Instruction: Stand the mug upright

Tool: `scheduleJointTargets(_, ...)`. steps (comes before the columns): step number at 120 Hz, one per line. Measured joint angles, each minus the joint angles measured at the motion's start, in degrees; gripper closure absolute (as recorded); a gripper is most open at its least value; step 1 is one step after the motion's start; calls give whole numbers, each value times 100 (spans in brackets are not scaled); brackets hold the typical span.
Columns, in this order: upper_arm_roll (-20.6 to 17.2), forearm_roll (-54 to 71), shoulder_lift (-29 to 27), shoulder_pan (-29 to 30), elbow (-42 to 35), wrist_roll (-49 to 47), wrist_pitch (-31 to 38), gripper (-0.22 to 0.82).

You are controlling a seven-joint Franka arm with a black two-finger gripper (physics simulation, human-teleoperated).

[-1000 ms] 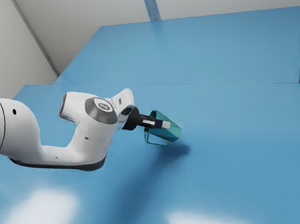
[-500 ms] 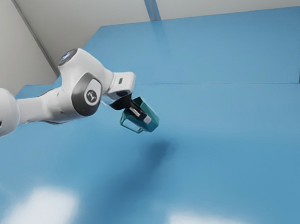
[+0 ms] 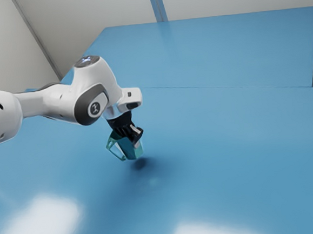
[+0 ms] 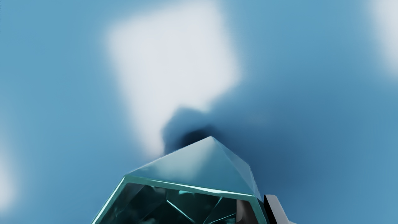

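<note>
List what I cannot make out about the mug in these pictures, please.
Part of the mug rim: cut off by the wrist view's bottom edge.
Mug wall behind the gripper: exterior view, covered by it.
Whether the mug touches the table: exterior view, too small; wrist view, its own walls hide the underside.

Teal mug, sl. tilted, nr tbl

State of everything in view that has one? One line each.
Gripper: shut on the mug's wall.
Mug: held, opening upward but tilted, not fully upright; base seems just off the table.
Arm: bent, reaching over the table.
</note>
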Motion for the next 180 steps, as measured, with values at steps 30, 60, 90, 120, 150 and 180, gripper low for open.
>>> scheduleJointTargets(30, -32, -3, 174, 151, 2, -806, 18, 78)
scheduleJointTargets(60, -23, -3, 411, 39, 103, -1343, 79, 78)
scheduleJointTargets(90, -30, -15, 523, 17, 136, -1716, 78, 78)
scheduleJointTargets(120, -52, -73, 557, 24, 140, -1933, 42, 72)
scheduleJointTargets(150, -115, -129, 550, 9, 241, -2042, -10, 44)
scheduleJointTargets(180, -228, -136, 494, 15, 459, -2172, -181, 28)
